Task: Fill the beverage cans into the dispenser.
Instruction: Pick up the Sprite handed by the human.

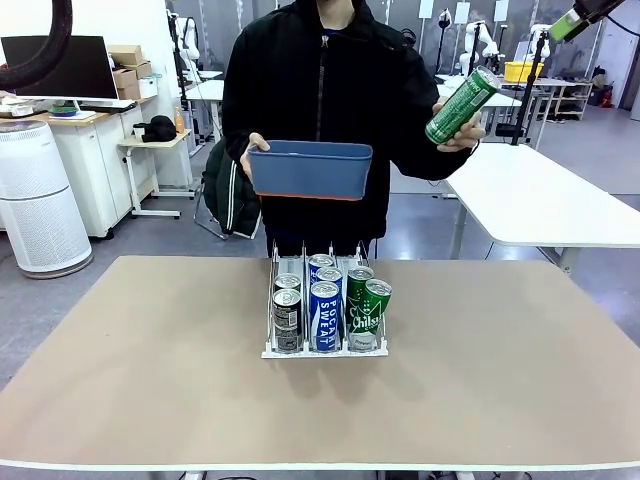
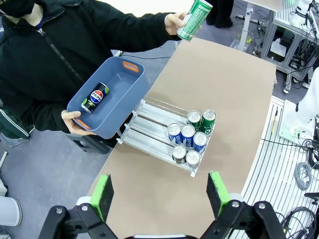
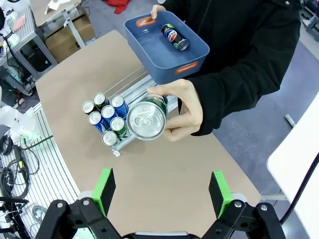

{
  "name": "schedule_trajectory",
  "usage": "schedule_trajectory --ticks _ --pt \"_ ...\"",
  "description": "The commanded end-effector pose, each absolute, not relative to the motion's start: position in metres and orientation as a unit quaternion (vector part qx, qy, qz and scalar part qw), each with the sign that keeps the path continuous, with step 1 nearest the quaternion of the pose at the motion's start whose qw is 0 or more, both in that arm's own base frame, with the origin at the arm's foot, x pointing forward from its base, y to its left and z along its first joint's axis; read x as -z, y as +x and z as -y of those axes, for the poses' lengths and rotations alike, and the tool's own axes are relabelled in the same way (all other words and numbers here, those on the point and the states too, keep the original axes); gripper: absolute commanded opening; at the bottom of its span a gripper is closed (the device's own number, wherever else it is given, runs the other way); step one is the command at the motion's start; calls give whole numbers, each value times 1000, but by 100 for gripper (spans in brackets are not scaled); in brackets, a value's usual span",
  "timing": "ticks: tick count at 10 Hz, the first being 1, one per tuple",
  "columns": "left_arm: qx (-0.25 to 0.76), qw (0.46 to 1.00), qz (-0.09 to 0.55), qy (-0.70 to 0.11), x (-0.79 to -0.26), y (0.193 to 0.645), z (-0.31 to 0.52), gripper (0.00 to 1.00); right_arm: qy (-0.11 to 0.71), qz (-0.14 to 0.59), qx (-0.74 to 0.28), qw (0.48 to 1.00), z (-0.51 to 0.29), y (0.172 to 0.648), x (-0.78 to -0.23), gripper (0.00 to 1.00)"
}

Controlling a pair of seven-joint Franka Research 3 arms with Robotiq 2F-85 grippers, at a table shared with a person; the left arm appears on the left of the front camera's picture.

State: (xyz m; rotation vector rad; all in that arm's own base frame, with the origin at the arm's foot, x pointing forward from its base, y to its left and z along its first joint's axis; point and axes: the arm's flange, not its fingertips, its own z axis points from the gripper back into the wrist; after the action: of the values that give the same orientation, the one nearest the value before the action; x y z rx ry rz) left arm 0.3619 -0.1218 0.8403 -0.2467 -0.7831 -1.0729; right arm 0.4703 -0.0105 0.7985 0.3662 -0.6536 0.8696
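The dispenser (image 1: 270, 350) stands mid-table with several beverage cans (image 1: 325, 312) in its lanes: dark ones left, blue in the middle, green on the right. The person lifts one green can (image 1: 460, 105) in a raised hand. That can (image 3: 146, 119) shows top-on, close in front of my right gripper (image 3: 162, 191), which hangs open above it. A dark can (image 2: 94, 98) lies in the blue bin (image 2: 119, 74) held in the person's other hand. High over the table's left end, my left gripper (image 2: 160, 194) is open and holds nothing. The dispenser's (image 2: 149, 122) far lane ends are bare.
The brown table (image 1: 150, 380) has wide bare areas on both sides of the rack. The person stands at the far edge. Behind are a white table (image 1: 540, 200) to the right and a white cylindrical appliance (image 1: 40, 200) to the left.
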Motion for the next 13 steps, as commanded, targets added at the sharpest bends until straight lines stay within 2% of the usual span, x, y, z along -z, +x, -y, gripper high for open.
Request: schedule_trajectory --ticks 1,13 --pt "495 781 363 -119 -840 361 122 100 153 305 -409 847 7 472 -802 100" --pt "495 781 363 -119 -840 361 122 100 164 279 -434 841 -48 494 -770 100"
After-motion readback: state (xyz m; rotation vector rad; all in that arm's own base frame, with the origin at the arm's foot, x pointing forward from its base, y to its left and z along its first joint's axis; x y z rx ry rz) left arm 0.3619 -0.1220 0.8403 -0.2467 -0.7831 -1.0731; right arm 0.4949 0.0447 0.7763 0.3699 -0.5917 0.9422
